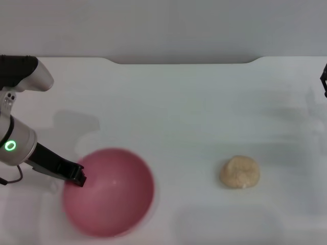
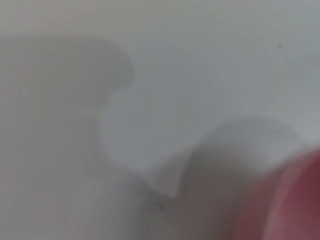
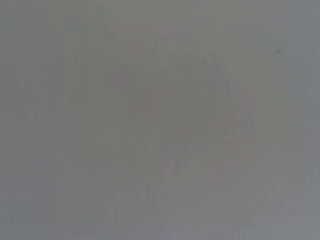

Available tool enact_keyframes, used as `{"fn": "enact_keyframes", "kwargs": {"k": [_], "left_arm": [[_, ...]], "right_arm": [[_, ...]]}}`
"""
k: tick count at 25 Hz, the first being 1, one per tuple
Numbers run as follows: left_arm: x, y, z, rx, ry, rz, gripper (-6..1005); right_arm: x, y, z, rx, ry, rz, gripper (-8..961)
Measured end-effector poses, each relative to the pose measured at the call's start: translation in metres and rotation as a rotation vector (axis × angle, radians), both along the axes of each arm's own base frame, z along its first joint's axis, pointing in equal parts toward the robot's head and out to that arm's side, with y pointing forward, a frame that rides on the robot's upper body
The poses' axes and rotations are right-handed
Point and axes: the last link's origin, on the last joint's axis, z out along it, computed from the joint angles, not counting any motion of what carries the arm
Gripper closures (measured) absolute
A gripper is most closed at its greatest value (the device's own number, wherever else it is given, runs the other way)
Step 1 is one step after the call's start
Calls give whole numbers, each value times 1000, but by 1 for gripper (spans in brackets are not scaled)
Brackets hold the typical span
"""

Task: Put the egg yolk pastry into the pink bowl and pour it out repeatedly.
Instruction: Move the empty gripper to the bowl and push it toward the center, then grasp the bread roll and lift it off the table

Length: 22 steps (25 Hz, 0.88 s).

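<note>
The pink bowl is at the near left of the white table, its empty inside facing up. My left gripper is closing on the bowl's left rim with its dark fingers. A blurred pink edge of the bowl shows in the left wrist view. The egg yolk pastry, a lumpy pale tan ball, lies on the table to the right of the bowl, well apart from it. Only a dark sliver of my right arm shows at the far right edge.
The white table runs back to a grey wall with a notched rear edge. The right wrist view shows only a plain grey blur.
</note>
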Motion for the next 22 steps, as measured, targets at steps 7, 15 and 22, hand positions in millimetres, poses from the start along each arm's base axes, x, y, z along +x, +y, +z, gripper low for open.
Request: {"fn": "enact_keyframes", "kwargs": {"k": [7,15,22], "left_arm": [[1,1,1,15,-19,-1,967],[9,11,4,71,-64,-27,1001],[12,18,4,108,-67,-58,1001]], "right_arm": [[-2,7,6,32,176,7,351],[-37,56,6,-301,594,85,351],[-98,72,8,-954,462,3,351]]}}
